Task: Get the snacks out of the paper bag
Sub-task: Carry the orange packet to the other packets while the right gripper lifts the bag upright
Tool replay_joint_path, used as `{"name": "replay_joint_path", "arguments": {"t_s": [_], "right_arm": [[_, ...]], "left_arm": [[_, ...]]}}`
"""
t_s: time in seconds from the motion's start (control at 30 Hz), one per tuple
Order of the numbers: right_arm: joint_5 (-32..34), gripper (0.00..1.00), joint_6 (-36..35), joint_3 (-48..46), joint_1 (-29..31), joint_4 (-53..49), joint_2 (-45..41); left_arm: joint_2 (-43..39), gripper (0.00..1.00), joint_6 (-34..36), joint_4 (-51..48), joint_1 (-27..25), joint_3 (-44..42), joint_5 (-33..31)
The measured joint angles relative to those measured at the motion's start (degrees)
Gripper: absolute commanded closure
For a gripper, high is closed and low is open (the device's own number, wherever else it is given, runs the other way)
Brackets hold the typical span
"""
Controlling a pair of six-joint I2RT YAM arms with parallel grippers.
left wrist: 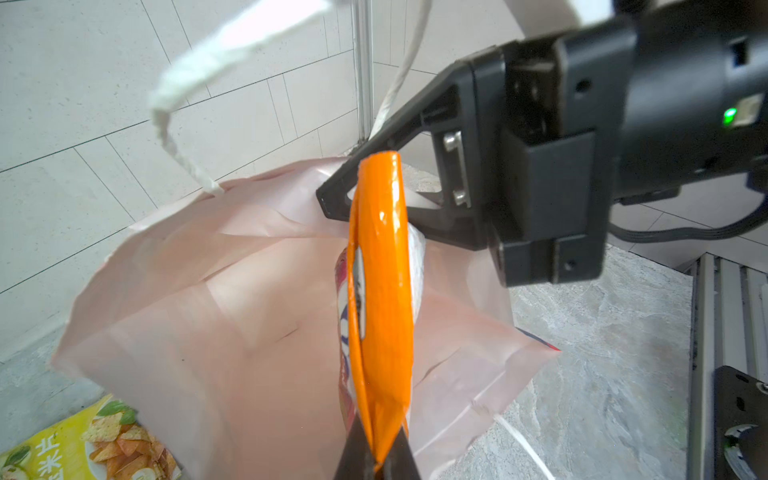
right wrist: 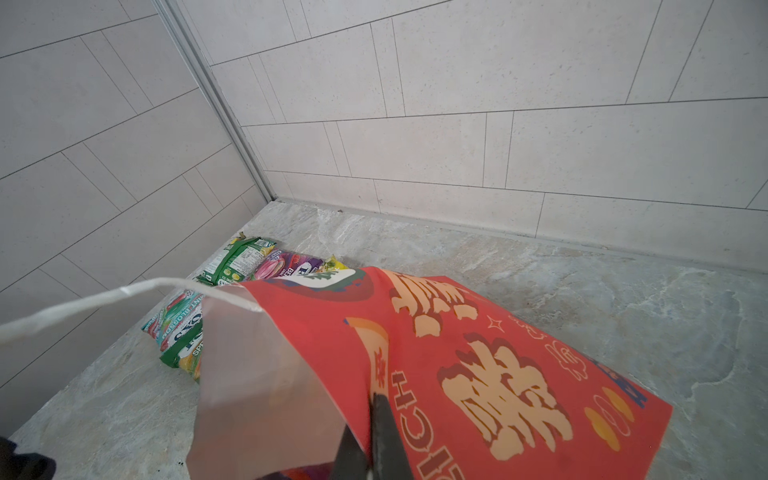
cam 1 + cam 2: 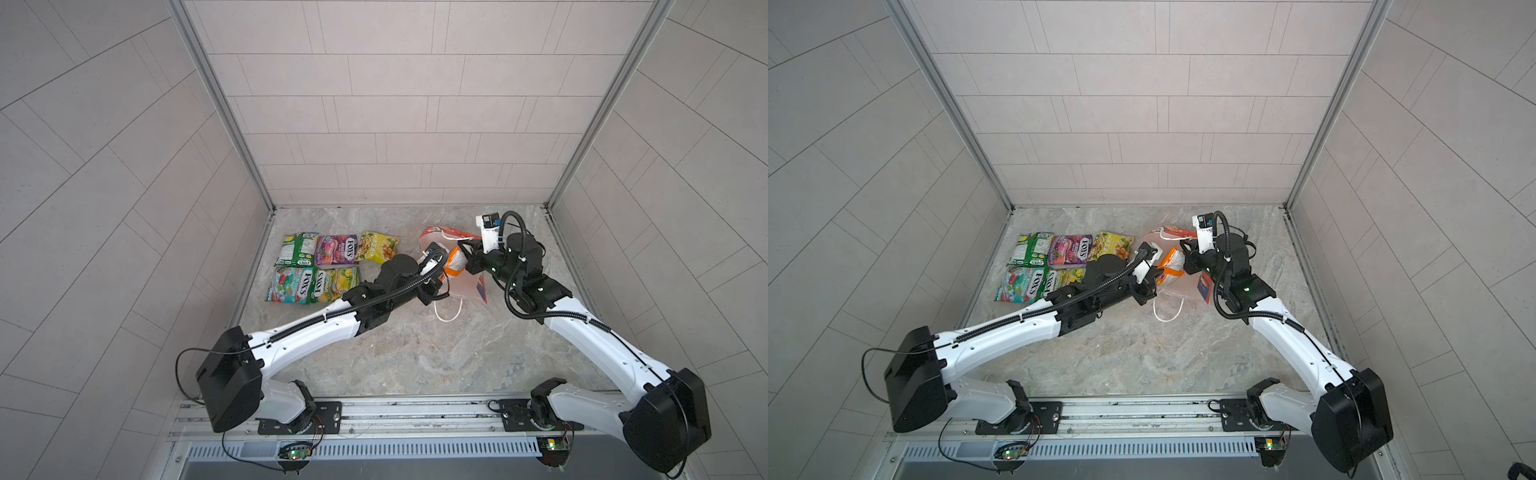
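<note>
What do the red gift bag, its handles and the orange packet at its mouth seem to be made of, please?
The red gift bag looks like thin printed paper, matte: it creases sharply and light glows pink through its inside. Its handles look like twisted white cord, possibly paper twine. The orange packet looks like glossy plastic film, given its sharp highlights.

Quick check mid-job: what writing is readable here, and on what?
"FOX'S": purple packet.
"FOX'S": teal packet.
"FOX'S": yellow-green packet.
"FOX'S", tiny: green packet; other print unreadable.
"ICH", cut off, beside gold Chinese characters: red bag.
"米片": yellow packet.
Orange packet: print edge-on, unreadable.
</note>
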Motion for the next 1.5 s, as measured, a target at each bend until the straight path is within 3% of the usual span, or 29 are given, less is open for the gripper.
{"name": "replay_joint_path", "arguments": {"t_s": [0.3, 0.6, 0.83, 1.17, 1.5], "right_arm": [[0.79, 1.0, 1.42, 1.09, -1.92, -1.73, 1.53], [1.92, 1.0, 4.42, 1.18, -6.78, -2.64, 1.9], [2.89, 1.0, 8.09, 1.84, -8.11, -3.17, 1.92], [3.39, 1.0, 18.82, 11.52, -10.03, -10.91, 4.96], [0.55, 1.0, 37.44, 10.47, -16.02, -9.01, 6.29]], "left_arm": [[-5.7, 1.0, 0.61, -3.15, 0.0, -1.22, -1.4], [-17.64, 1.0, 2.97, -10.32, 0.5, 0.7, -9.55], [-22.01, 1.0, 3.96, -17.9, 0.76, 6.73, -17.7], [-13.0, 1.0, -2.01, -34.75, 2.05, 16.81, -36.83], [3.06, 1.0, -12.92, -52.06, 5.77, 21.33, -39.43]]}}
